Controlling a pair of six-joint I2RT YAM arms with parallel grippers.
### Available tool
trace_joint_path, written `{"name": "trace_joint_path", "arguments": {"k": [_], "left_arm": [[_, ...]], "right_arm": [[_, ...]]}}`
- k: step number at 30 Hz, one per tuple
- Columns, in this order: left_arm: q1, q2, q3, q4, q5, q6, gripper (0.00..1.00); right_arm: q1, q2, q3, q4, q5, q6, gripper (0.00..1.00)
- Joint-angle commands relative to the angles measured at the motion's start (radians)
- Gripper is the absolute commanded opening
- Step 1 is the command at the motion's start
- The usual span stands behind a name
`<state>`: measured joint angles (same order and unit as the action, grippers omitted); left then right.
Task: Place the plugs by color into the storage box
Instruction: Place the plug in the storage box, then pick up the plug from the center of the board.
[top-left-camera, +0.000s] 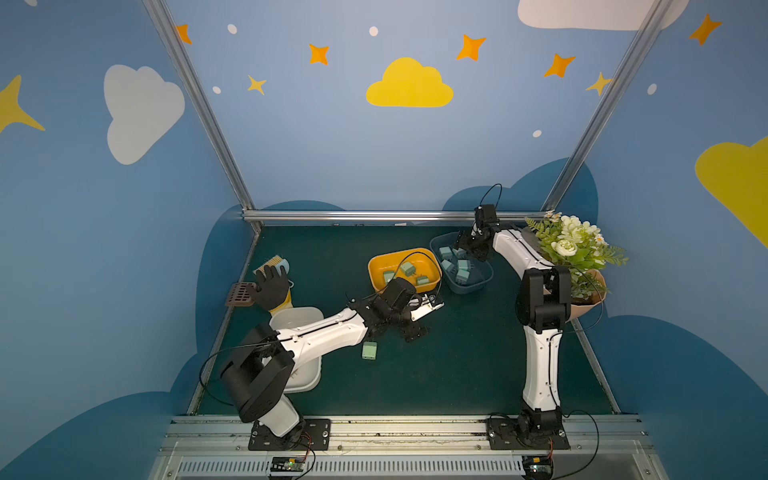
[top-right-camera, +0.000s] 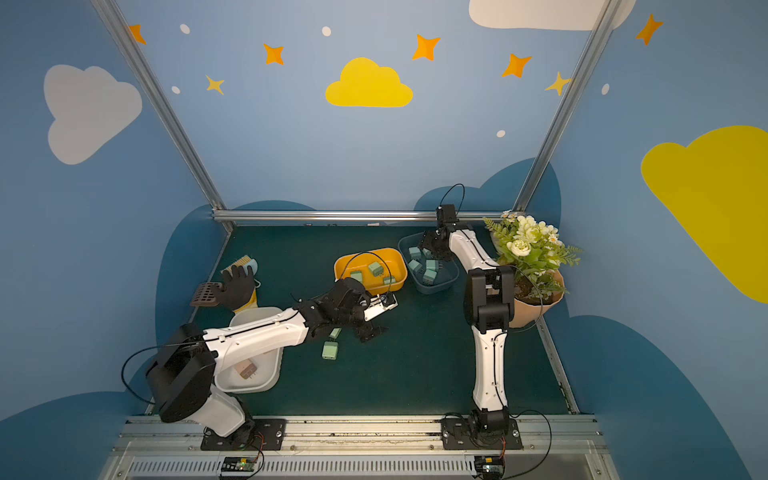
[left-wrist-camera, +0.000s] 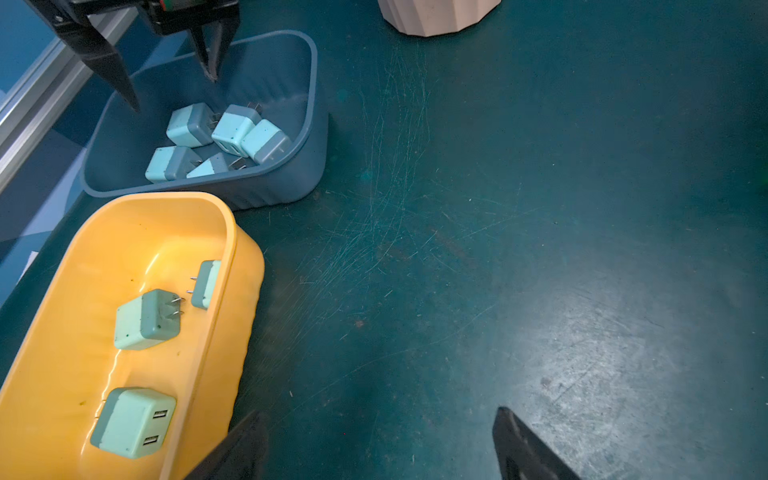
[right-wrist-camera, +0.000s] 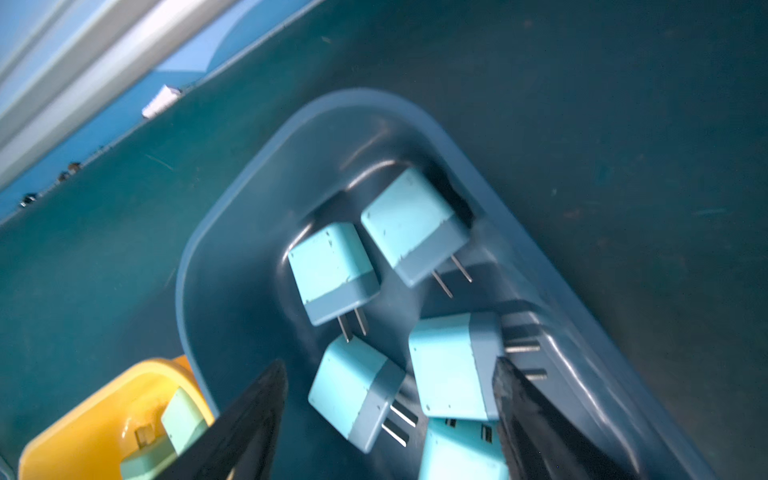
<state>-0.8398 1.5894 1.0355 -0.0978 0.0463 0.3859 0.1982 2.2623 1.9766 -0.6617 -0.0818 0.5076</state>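
Observation:
Several teal-blue plugs (right-wrist-camera: 332, 270) lie in the blue storage box (top-left-camera: 469, 289) at the back right. My right gripper (right-wrist-camera: 388, 370) hangs open just above them, nothing between its fingers. Three light green plugs (left-wrist-camera: 147, 320) sit in the yellow box (left-wrist-camera: 245, 291) beside it. My left gripper (left-wrist-camera: 380, 413) is open over bare mat next to the yellow box's near side. Two green plugs (top-right-camera: 329, 351) lie loose on the mat under the left forearm. A pink plug (top-right-camera: 247, 369) rests in the white box (top-right-camera: 266, 374), mostly hidden by the left arm.
A potted flower bouquet (top-left-camera: 582, 257) stands at the right edge behind the right arm. A black glove (top-left-camera: 270, 286), a brush (top-left-camera: 274, 262) and a brown grate (top-left-camera: 241, 294) lie at the left edge. An aluminium rail (top-left-camera: 374, 215) bounds the back.

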Motion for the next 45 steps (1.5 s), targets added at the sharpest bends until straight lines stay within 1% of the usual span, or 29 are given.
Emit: {"name": "trace_joint_path", "arguments": {"k": [1,8,14,21,23,28,34,37,42,45], "left_arm": [[-0.007,-0.022,0.005,-0.008,-0.046,0.005,0.86],[-0.021,-0.001,0.035,-0.036,-0.039,-0.036,0.86],[-0.061,-0.026,0.025,-0.037,-0.046,-0.004,0.86],[-0.062,-0.054,0.029,-0.033,-0.079,-0.048,0.86],[-0.059,-0.071,0.023,-0.019,-0.095,-0.097,0.86],[-0.049,-0.14,-0.071,0.004,-0.111,-0.251,0.84],[-0.05,-0.311,-0.176,-0.097,-0.099,-0.372,0.84],[-0.052,-0.41,-0.23,-0.163,-0.124,-0.444,0.83],[-0.051,-0.586,-0.331,-0.275,-0.186,-0.624,0.8],[-0.054,-0.662,-0.397,-0.312,-0.194,-0.724,0.79]], "right_arm": [[0.033,-0.115,-0.031,-0.042,0.011,-0.028,0.78],[0.094,-0.239,-0.183,0.034,0.008,-0.058,0.78],[0.105,-0.277,-0.216,0.032,-0.028,-0.047,0.78],[0.147,-0.419,-0.39,0.108,-0.028,-0.03,0.77],[0.167,-0.467,-0.45,0.134,-0.026,-0.036,0.77],[0.231,-0.551,-0.545,0.118,-0.034,-0.055,0.77],[0.348,-0.64,-0.66,0.141,0.01,-0.055,0.76],[0.408,-0.647,-0.684,0.142,0.014,-0.052,0.75],[0.503,-0.659,-0.704,0.136,0.023,-0.049,0.75],[0.558,-0.667,-0.717,0.141,0.039,-0.057,0.75]]}}
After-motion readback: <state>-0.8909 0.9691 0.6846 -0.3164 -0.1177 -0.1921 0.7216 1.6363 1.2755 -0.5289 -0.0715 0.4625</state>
